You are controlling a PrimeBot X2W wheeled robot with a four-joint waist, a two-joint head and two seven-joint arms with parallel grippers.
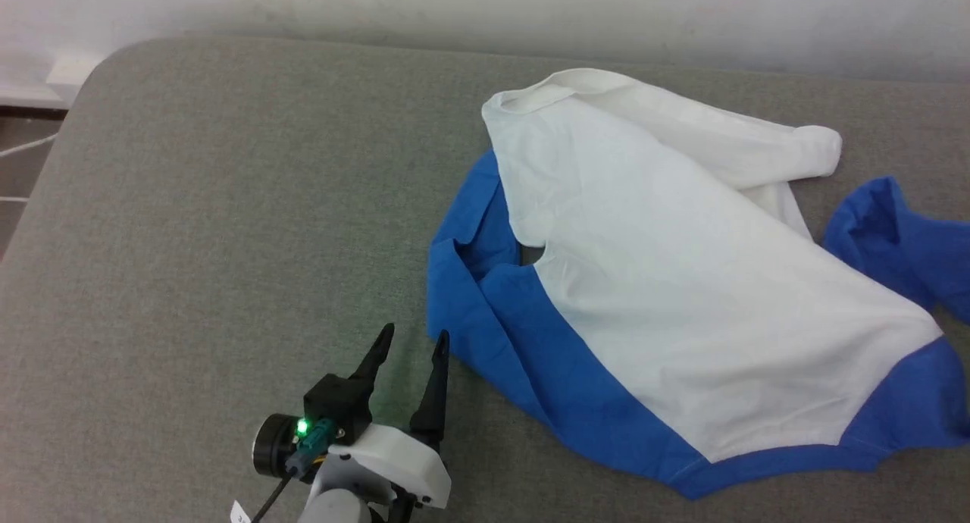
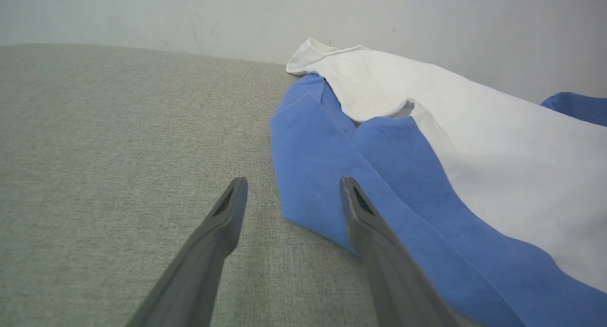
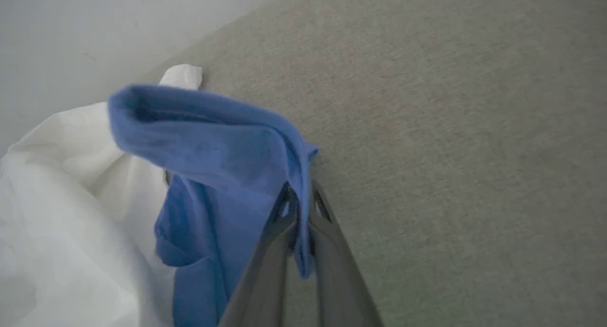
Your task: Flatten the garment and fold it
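One shirt (image 1: pixel 682 280) lies crumpled on one grey cushion (image 1: pixel 227 205). My left gripper (image 1: pixel 415 332) gapes wide and holds nothing, with the shirt's blue edge just beside its right finger. My right gripper (image 3: pixel 301 194) pinches one raised blue sleeve (image 3: pixel 213 142) between both fingers.

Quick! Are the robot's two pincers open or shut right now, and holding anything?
Left pincer: open, holding nothing.
Right pincer: shut on the garment, pinching its blue sleeve.

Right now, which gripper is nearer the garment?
Right. The right gripper has its jaws shut on a blue sleeve of the garment; the left gripper sits open beside the other blue sleeve, not gripping it.
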